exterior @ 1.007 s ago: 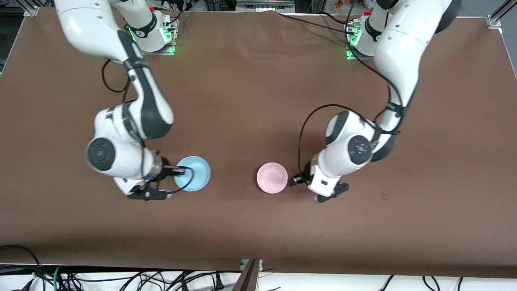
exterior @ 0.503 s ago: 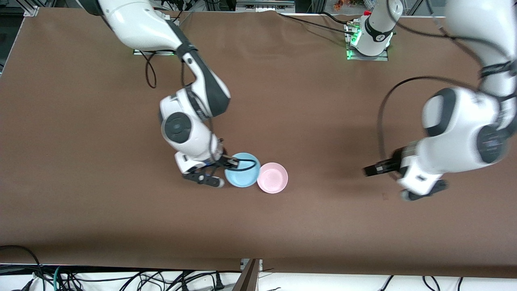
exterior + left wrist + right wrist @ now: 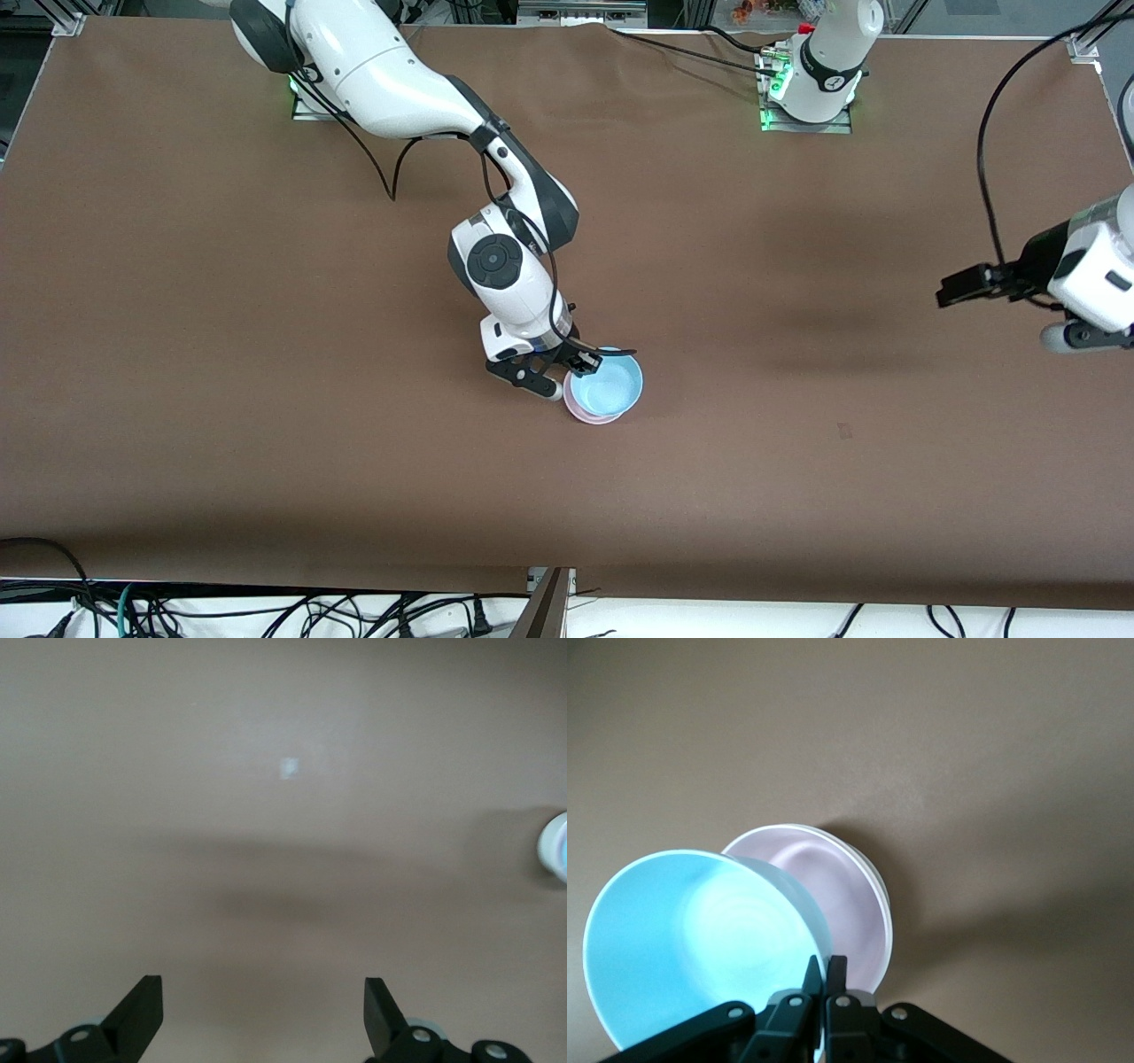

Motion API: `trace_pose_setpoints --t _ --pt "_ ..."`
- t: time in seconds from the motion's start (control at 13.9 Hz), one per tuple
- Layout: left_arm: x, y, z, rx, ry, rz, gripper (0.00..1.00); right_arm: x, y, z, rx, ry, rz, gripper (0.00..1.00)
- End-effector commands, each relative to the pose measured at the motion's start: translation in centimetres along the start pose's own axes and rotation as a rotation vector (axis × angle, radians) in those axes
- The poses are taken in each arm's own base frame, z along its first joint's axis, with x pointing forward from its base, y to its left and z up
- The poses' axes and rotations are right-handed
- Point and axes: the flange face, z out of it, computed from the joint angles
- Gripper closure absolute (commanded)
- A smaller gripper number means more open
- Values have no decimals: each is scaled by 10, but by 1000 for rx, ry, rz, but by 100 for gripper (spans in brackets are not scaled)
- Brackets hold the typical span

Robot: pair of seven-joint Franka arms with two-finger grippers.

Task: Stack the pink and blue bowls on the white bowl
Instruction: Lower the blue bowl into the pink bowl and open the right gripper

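right gripper [image 3: 580, 361] clamped on the light, stiff, slippery blue bowl [image 3: 606, 386] rim over the pink bowl [image 3: 842, 904]; left gripper [image 3: 263, 1010] apart, waiting.

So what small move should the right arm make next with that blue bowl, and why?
Probably lower it and let go: the right gripper pinches the blue bowl by its rim, tilted over the pink bowl. The left gripper waits open.

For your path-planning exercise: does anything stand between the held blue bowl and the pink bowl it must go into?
Nothing visible does. The right gripper holds the blue bowl directly over the pink bowl.
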Motion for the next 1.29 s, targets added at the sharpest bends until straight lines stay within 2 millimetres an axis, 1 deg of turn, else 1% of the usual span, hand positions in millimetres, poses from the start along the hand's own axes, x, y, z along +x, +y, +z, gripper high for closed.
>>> trace_pose_setpoints --t 0.0,0.36,0.5,0.65,0.86,0.93,1.01,1.08,1.15,1.22 --pt "-21 0 -6 60 -36 52 0 2 -5 -4 -8 1 5 100" --pt "-17 -1 -1 57 -49 50 0 5 -1 -1 -31 -4 -4 100" --pt "-16 -2 -4 58 -44 48 0 4 0 0 -33 -5 -7 100" --pt "-16 -1 -4 57 -44 50 0 10 2 0 -33 0 -6 100" --pt "-15 -3 -4 56 -42 45 0 11 6 8 -38 4 -12 100" --pt "-13 -3 -1 50 -47 46 0 10 7 11 -41 3 -12 100" --pt "-12 -2 -8 48 -32 45 0 11 7 11 -40 4 -12 100" --pt "-12 -3 -8 46 -33 44 0 10 7 12 -40 4 -12 100" --pt "-12 -2 -8 45 -36 45 0 10 7 12 -40 4 -12 94" --pt "-12 0 -9 44 -35 48 0 10 7 12 -40 4 -12 87"
